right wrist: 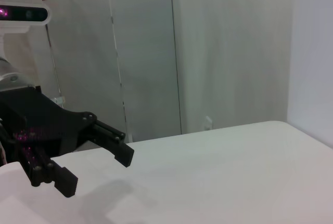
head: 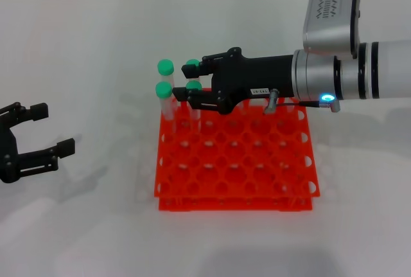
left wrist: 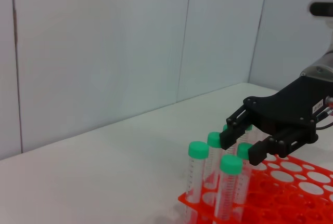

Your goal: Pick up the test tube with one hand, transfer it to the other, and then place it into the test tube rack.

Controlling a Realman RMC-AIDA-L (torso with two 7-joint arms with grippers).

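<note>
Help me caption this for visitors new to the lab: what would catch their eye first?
The bright orange-red test tube rack in the middle of the white table stands out first, with four green-capped tubes upright at its far left corner. The right claw reaches over the rack, its fingers on either side of one tube. The left claw hangs open, apart, at the table's left edge.

- right gripper (head: 190,83): black, two jaws, small white printed label, thin metal probe, black cable
- right arm (head: 359,71): silver-white, black bands, blue light, grey vented housing on top
- left gripper (head: 52,130): black, unlabelled, linkage-style jaws
</note>
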